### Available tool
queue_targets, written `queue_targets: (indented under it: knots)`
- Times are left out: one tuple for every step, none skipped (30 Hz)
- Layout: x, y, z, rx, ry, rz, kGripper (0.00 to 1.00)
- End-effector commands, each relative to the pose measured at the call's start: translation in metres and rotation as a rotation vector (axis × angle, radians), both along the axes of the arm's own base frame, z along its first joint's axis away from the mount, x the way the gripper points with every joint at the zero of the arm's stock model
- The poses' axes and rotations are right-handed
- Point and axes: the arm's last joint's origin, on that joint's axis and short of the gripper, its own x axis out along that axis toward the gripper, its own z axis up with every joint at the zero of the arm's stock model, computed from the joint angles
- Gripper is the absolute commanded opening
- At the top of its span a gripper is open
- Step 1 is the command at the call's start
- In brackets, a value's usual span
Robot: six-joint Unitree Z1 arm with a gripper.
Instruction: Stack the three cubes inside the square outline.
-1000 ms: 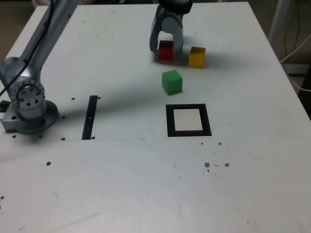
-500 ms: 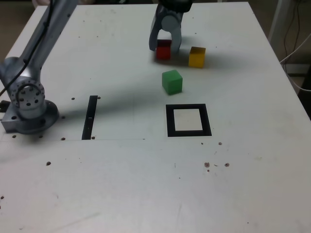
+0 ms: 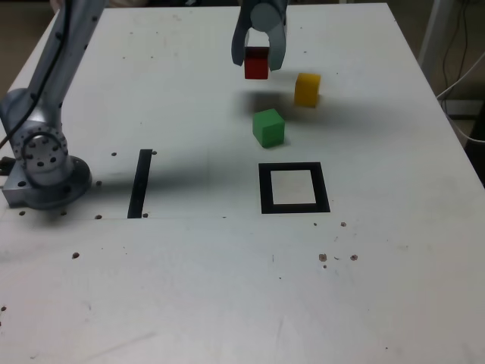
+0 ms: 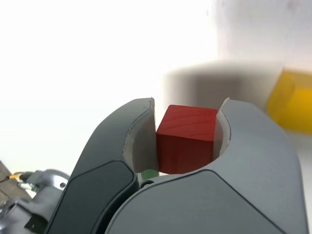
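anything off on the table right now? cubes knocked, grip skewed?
Nothing stands out. The gripper holds the red cube squarely above the table, the yellow cube and green cube sit flat, and the square outline is empty.

You see a solid red cube [image 3: 257,64], a plain yellow cube [image 3: 307,89] and a plain green cube [image 3: 268,127] over a white, brown-speckled table [image 3: 227,288], beside a black-bordered square outline with an off-white centre [image 3: 294,188], a black strip [image 3: 139,183] and a grey metal gripper [image 3: 258,59].
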Motion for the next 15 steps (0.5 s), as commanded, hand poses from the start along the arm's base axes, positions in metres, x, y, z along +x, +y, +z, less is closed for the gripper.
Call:
queue_targets:
  knots:
    - [-0.004,-0.015,0.016,0.011,-0.018,-0.011,0.29]
    - [-0.004,-0.021,0.019,0.012,-0.022,-0.014,0.29]
    - [-0.005,-0.026,0.022,0.012,-0.026,-0.014,0.29]
    - [-0.006,-0.032,0.024,0.01,-0.029,-0.013,0.29]
    - [-0.007,-0.038,0.027,0.008,-0.032,-0.011,0.29]
    - [-0.008,-0.043,0.028,0.005,-0.035,-0.009,0.29]
    - [-0.009,-0.049,0.03,0.0,-0.037,-0.007,0.29]
    - [-0.011,-0.054,0.031,-0.004,-0.039,-0.004,0.29]
    - [-0.011,-0.06,0.032,-0.009,-0.039,-0.002,0.29]
    - [-0.012,-0.066,0.032,-0.013,-0.039,-0.002,0.29]
    - [-0.013,-0.072,0.032,-0.017,-0.038,-0.001,0.29]
    - [-0.013,-0.079,0.032,-0.023,-0.035,0.0,0.29]
    - [-0.013,-0.085,0.032,-0.026,-0.033,0.001,0.29]
    - [-0.014,-0.092,0.032,-0.029,-0.031,0.001,0.29]
    - [-0.014,-0.098,0.032,-0.031,-0.029,0.0,0.29]
